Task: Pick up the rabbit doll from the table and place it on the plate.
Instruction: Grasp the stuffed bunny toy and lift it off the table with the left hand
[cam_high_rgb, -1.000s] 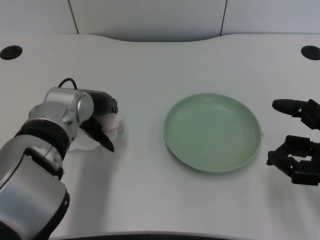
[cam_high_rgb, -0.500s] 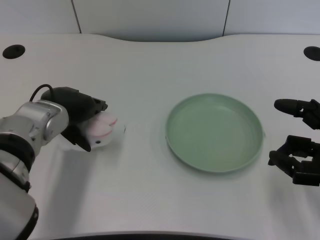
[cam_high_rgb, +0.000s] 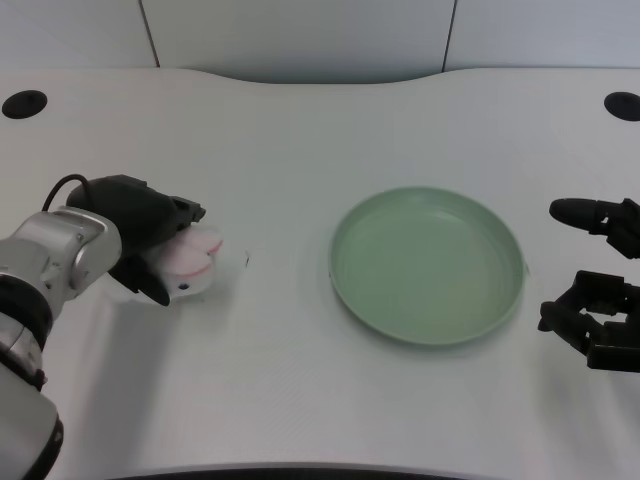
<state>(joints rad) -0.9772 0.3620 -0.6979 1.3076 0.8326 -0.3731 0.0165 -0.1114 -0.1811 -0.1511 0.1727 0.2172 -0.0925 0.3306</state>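
Broadly, white desk (cam_high_rgb: 300, 130) fills view. Green plate (cam_high_rgb: 427, 265) sits right of centre, nothing on it. Left robot hand (cam_high_rgb: 140, 232) well left of plate, fingers wrapped around rabbit doll (cam_high_rgb: 190, 255), grasping it. Doll pink and white, low at desk surface, well apart from plate; whether lifted or touching desk cannot tell.

single head view, downward onto table (cam_high_rgb: 300, 380)
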